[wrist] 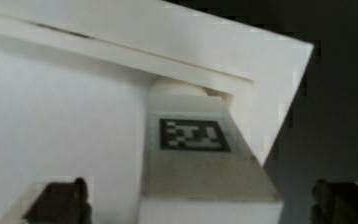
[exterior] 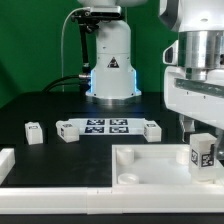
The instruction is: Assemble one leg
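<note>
Leg (exterior: 203, 152) stands upright at lower right of the exterior frame, at a corner of the plate (exterior: 150, 168), tag facing outward. Whether it sits in a socket: cannot tell.

Handling, judged: small hard plastic block, so light, stiff and smooth-sided, likely slick. Best taken across the two opposite flanks, squarely, so it doesn't tip.

Arm hangs vertical at upper right, wrist directly over the leg. Gripper (wrist: 202, 203) spread; fingers (wrist: 60, 200) flank the leg with gaps showing, nothing pinched.
</note>
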